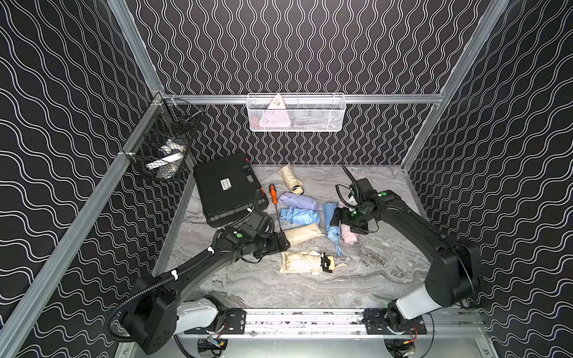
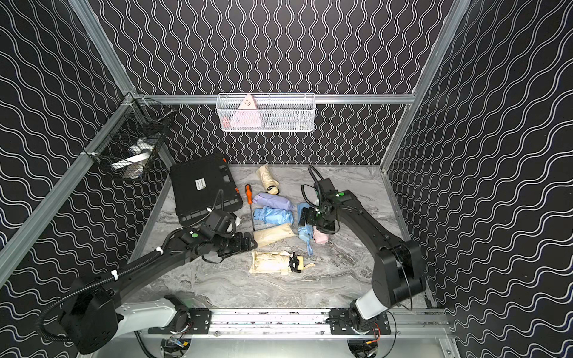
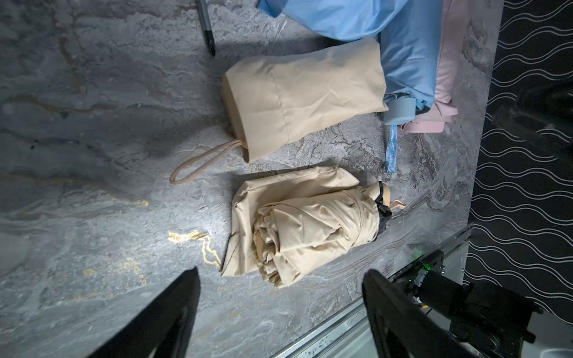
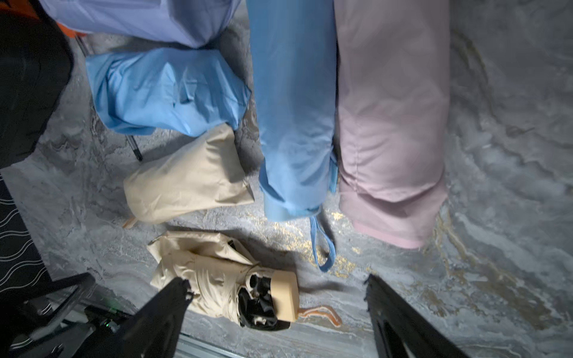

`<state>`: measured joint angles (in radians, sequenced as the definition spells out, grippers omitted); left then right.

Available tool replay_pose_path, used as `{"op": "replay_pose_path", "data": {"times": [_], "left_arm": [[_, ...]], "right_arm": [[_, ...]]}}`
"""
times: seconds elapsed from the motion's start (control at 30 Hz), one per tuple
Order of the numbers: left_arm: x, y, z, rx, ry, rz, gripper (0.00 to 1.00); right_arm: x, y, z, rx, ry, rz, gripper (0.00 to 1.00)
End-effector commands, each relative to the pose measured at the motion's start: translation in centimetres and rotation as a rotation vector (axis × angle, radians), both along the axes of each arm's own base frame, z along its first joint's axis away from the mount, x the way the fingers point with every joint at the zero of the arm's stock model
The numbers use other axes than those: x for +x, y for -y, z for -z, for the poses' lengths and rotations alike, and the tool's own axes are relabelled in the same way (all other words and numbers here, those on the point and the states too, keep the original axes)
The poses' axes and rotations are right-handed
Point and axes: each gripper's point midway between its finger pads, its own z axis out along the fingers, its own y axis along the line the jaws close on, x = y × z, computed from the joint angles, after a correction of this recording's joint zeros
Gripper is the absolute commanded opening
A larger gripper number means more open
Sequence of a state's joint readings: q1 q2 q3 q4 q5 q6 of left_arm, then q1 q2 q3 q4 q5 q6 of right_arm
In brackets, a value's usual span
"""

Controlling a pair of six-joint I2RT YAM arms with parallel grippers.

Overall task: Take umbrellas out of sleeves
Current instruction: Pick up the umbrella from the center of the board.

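- Left pincer (image 1: 283, 243) sits just left of centre in both top views, its jaws spread wide with nothing between them. In the left wrist view its black fingers (image 3: 173, 313) stand well apart over the bare table (image 3: 93, 155).
- Right of centre, the right pincer (image 1: 335, 217) hovers with its jaws just as wide and also empty, over the blue sleeved umbrella (image 1: 330, 229).
- Below centre lies the bare cream umbrella (image 1: 299, 262), out of any sleeve and crinkled, with its stubby handle (image 1: 330, 263) pointing right.
- Just above it in the frame is the cream sleeve (image 1: 302, 234), close beside the left pincer's tips. A cord loop (image 3: 201, 161) pokes from its mouth, and I cannot tell whether it is filled.
- The blue sleeved umbrella runs down the frame with its strap (image 1: 338, 249) hanging out below, and the pink sleeved umbrella (image 1: 348, 235) touches its right side.
- Above the cream sleeve are the crinkled blue umbrella (image 1: 299, 215) and then the lilac umbrella (image 1: 297, 201). A second cream umbrella (image 1: 291, 179) lies near the back wall.
- Left of these lies the screwdriver (image 1: 273, 194), with the black case (image 1: 228, 189) at the table's upper left.
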<state>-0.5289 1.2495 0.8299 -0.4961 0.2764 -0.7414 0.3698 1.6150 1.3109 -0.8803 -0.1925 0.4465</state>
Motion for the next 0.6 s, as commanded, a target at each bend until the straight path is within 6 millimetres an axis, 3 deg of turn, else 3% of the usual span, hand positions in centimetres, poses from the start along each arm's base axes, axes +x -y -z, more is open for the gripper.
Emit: {"op": "replay_pose_path", "data": {"times": [0.0,0.3,0.57], "left_arm": [[-0.1,-0.5,-0.2,0.061,0.016,0.048,0.87],[0.1,-0.3,-0.5,0.094,0.018,0.122,0.88],[0.1,-0.1,-0.3,0.077,-0.002,0.161,0.87]], "right_arm": [[1.3,1.6,0.6,-0.097,0.000,0.002,0.89],[5.3,5.3,3.4,-0.192,-0.048,0.069,0.82],[6.3,6.0,6.9,-0.214,-0.128,0.070,0.79]]}}
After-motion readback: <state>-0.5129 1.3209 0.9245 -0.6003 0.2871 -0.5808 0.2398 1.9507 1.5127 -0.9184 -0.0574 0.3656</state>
